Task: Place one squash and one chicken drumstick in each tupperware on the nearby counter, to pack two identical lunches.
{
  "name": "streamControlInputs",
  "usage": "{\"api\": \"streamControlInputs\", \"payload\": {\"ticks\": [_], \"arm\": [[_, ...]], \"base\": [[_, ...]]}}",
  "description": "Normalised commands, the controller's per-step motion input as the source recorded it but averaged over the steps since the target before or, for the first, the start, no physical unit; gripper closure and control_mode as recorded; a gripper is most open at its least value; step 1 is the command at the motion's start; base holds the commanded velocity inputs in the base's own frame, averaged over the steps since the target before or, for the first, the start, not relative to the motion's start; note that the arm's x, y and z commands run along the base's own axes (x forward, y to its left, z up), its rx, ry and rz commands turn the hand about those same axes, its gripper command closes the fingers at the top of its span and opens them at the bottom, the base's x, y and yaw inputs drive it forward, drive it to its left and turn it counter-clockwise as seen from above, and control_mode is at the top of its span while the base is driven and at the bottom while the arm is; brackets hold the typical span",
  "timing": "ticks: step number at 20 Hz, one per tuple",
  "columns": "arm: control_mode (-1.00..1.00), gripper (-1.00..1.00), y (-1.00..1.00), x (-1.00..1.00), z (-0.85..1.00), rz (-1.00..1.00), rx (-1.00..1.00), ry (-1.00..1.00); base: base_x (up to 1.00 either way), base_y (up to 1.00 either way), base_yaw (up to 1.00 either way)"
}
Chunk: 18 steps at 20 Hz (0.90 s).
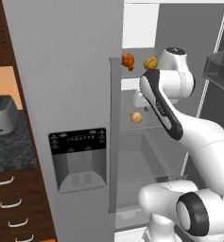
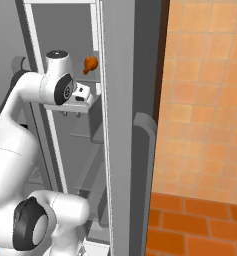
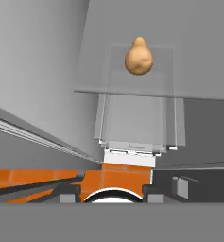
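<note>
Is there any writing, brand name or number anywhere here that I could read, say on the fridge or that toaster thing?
None can be read.
Dispenser panel on the fridge door: a row of small pale marks, too small and blurred to read.
Toaster on the counter: no lettering visible.
Fridge shelves, the tan squash and the chicken drumstick: no labels.

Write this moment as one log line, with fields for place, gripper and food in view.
place: open fridge | gripper: inside fridge, state unclear, holding nothing visible | top shelf: chicken drumstick, yellow squash | lower shelf: tan squash
</note>
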Motion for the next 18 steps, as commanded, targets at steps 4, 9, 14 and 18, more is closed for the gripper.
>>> {"api": "streamControlInputs", "payload": {"ticks": [4,9,14,18], "arm": [[-1.0,-1.0,-0.01,-0.38,0.08,0.0,0.0,-0.17],[-1.0,-1.0,-0.29,-0.34,0.58,0.0,0.01,-0.5],[-1.0,-1.0,-0.19,0.0,0.54,-0.08,0.01,-0.29],[-1.0,-1.0,-0.14,0.11,0.39,-0.13,0.0,-0.32]], "base": [[0.0,0.0,0.0],[0.0,0.0,0.0],[0.0,0.0,0.0],[0.0,0.0,0.0]]}}
